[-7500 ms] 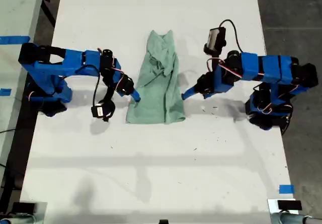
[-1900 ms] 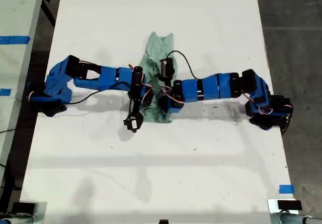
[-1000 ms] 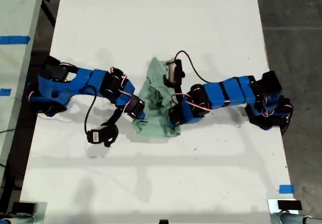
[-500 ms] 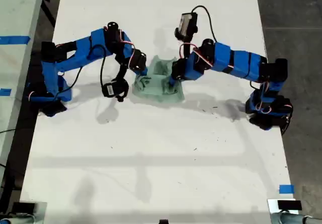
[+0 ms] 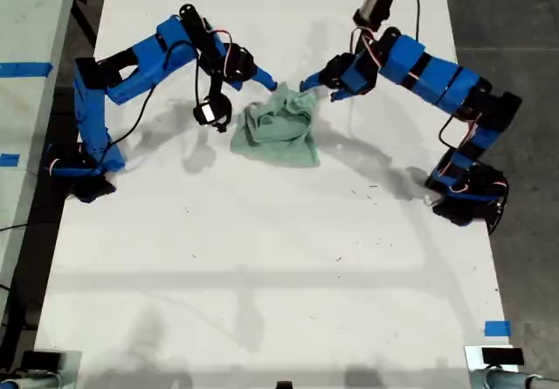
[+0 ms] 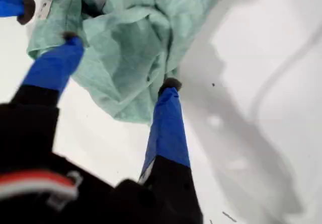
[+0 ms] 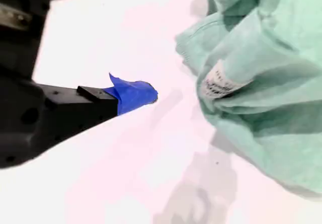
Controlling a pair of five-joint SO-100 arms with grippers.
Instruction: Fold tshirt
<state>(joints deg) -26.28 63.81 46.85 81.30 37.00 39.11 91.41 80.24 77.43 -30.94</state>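
A: In the second wrist view, only one finger (image 7: 132, 94) of my second gripper (image 5: 268, 84) shows.
B: And the tshirt (image 7: 261, 78) runs off frame; its tag (image 7: 217, 81) print seems too blurred to read.

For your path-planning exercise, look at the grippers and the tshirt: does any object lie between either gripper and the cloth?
Nothing visible does. The tshirt lies bunched on the white table, the only loose thing there. My first gripper is open right over its folds; my second gripper sits just beside its edge, with bare table between.
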